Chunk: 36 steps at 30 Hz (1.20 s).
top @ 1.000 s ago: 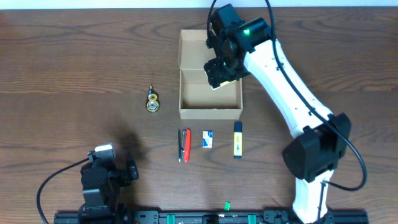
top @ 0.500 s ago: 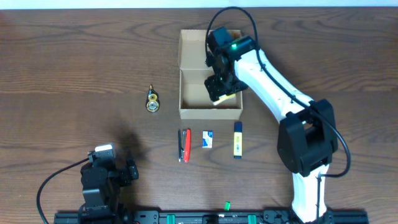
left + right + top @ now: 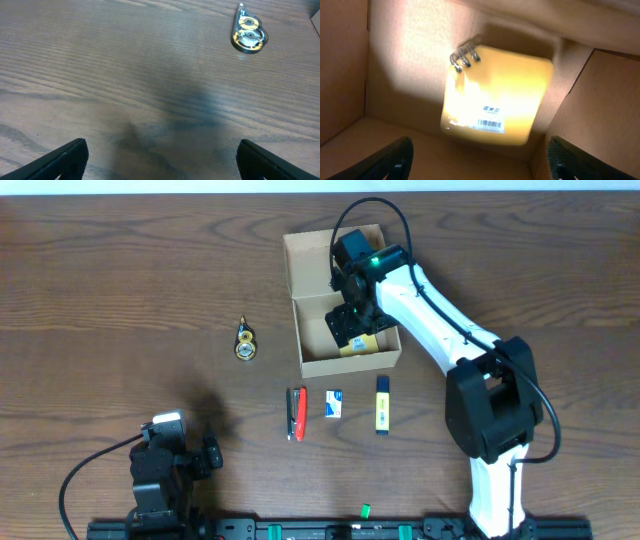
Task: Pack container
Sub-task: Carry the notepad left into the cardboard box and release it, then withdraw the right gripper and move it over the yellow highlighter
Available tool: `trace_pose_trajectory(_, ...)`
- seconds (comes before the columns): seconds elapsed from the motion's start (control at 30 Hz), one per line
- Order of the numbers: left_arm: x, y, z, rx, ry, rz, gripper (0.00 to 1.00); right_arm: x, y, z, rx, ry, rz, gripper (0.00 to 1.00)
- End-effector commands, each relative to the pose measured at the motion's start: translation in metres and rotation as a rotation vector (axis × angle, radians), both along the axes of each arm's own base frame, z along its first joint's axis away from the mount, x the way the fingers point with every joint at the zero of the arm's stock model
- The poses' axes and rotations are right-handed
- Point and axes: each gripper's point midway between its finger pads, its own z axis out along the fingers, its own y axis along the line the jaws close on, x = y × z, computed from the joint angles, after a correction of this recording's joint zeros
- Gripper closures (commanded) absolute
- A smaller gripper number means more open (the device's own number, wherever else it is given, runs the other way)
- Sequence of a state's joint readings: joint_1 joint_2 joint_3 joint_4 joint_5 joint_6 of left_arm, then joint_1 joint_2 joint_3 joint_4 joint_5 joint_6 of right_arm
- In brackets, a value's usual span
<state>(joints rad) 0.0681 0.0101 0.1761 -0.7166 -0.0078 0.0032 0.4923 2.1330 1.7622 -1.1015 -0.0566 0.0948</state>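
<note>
Overhead view: the container (image 3: 345, 364) sits at mid-table on the far side, slightly skewed to the table edge, with its flap lid open toward the far side. The right gripper (image 3: 350, 325) is down inside it. A yellow notepad (image 3: 362, 346) lies at the near right of the box floor, just below the gripper.

Right wrist view: the notepad (image 3: 497, 102) lies flat on the cardboard floor, its ring binding at one corner. The right gripper (image 3: 480, 165) has its fingers spread wide. Neither finger touches the pad and nothing is between them. Judgement: the pad has been let go and the arm is low only because it placed the pad there.

Left wrist view: the left gripper (image 3: 160, 165) is also spread, holding nothing, over bare wood at the near left. Judgement: it is parked out of the way. A correction tape dispenser (image 3: 248, 34) lies beyond it, well left of the box.

Not yet packed, lined up just near of the box:
- a red stapler (image 3: 297, 413)
- a small white-and-blue packet (image 3: 335, 403)
- a yellow highlighter (image 3: 382, 403)

Judgement: the row keeps them within the right arm's reach.

Writing: the pad carries a white barcode label with a short line of characters above it. Glare and blur make it unreadable. Print on the packet is too small to read. No brand can be made out.
</note>
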Motion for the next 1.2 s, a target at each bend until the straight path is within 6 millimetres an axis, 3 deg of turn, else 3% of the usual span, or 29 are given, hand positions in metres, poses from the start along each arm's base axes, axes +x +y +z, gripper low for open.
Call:
trace_pose_trajectory(0.0, -0.002, 0.001, -0.007, 0.003, 0.018, 0.008, 0.04, 0.002, 0.007, 0.005, 0.026, -0.008, 0.010, 0.15)
trace_pose_trajectory(0.23, -0.002, 0.001, -0.007, 0.003, 0.018, 0.008, 0.05, 0.006, 0.028, 0.033, 0.059, -0.052, 0.044, 0.17)
trace_pose_trajectory(0.47, -0.002, 0.001, -0.007, 0.003, 0.018, 0.008, 0.05, 0.014, 0.050, 0.100, 0.101, -0.147, 0.070, 0.18)
trace_pose_trajectory(0.57, -0.002, 0.001, -0.007, 0.003, 0.018, 0.008, 0.04, 0.016, 0.037, 0.137, 0.072, -0.196, 0.029, 0.16)
trace_pose_trajectory(0.7, -0.002, 0.001, -0.007, 0.003, 0.018, 0.008, 0.04, 0.008, 0.005, 0.165, 0.049, -0.196, -0.019, 0.13)
trace_pose_trajectory(0.77, -0.002, 0.001, -0.007, 0.003, 0.018, 0.008, 0.04, 0.003, -0.025, 0.172, 0.029, -0.163, -0.073, 0.13)
trace_pose_trajectory(0.9, -0.002, 0.001, -0.007, 0.003, 0.018, 0.008, 0.05, -0.001, -0.064, 0.189, 0.051, -0.151, -0.162, 0.14)
trace_pose_trajectory(1.07, -0.002, 0.001, -0.007, 0.003, 0.018, 0.008, 0.05, -0.020, -0.097, 0.211, 0.054, -0.173, -0.226, 0.15)
trace_pose_trajectory(1.17, -0.002, 0.001, -0.007, 0.003, 0.018, 0.008, 0.05, -0.039, -0.108, 0.205, 0.051, -0.169, -0.240, 0.15)
